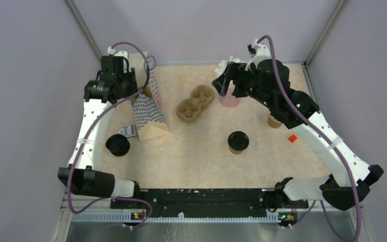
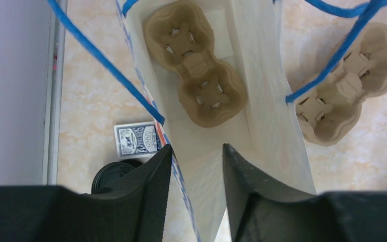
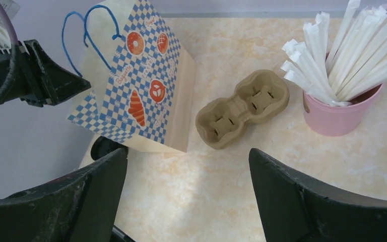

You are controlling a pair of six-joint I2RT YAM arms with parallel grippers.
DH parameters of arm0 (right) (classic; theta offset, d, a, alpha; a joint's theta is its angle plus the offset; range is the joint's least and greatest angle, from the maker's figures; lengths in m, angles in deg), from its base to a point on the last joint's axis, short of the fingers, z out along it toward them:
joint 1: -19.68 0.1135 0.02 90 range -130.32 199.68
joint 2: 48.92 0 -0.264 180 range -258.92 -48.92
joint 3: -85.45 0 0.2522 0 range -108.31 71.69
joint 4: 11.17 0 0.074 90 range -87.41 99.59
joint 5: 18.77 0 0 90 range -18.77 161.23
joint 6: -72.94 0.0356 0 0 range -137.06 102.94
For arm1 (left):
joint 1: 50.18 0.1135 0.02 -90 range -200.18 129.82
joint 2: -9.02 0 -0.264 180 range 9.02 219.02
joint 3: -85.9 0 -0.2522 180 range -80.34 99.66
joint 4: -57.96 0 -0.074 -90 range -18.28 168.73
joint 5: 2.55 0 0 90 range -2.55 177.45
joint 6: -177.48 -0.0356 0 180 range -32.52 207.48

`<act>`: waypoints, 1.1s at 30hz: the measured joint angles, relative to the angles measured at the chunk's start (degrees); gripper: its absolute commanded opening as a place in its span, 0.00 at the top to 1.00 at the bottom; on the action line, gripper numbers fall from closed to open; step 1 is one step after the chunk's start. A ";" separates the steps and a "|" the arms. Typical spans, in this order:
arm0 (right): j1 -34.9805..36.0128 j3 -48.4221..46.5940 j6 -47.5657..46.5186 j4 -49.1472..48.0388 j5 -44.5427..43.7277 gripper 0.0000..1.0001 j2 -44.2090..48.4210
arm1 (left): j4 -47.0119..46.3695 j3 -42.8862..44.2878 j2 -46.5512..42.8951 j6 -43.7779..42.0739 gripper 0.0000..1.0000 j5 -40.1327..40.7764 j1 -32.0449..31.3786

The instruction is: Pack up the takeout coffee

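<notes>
Brown takeout coffee (image 1: pixel 238 142) stands well apart from carrier (image 1: pixel 195 102).

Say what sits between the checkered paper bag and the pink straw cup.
An empty two-cup pulp carrier lies between the bag and the pink cup, clearest in the right wrist view.

The right gripper (image 3: pixel 187 151) hangs with its fingers wide apart. By the desk's left edge stands a checkered bag (image 3: pixel 146 85), with a cup carrier (image 3: pixel 242 108) beside it.

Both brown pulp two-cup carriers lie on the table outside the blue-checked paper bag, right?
No. One brown pulp two-cup carrier lies inside the blue-checked paper bag; the other lies on the table outside it. The left wrist view shows this.
</notes>
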 measured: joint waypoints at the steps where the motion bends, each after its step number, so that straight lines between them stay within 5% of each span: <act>1: 0.00 -0.02 -0.42 0.02 0.00 0.11 0.00 | -0.13 0.00 0.00 -0.63 0.65 -0.79 0.00; 7: 0.00 -1.20 -2.86 0.48 -0.57 0.11 -0.02 | 0.02 0.00 0.00 -2.91 1.00 -3.69 0.00; 25: 0.00 -2.67 -7.04 -0.22 -0.63 0.07 -0.50 | 15.85 10.45 -4.70 -1.31 1.00 -29.88 -0.87; 33: 0.00 -2.97 -14.08 -5.64 8.59 0.01 -5.03 | 20.55 7.80 -10.21 -2.64 1.00 -40.24 -0.85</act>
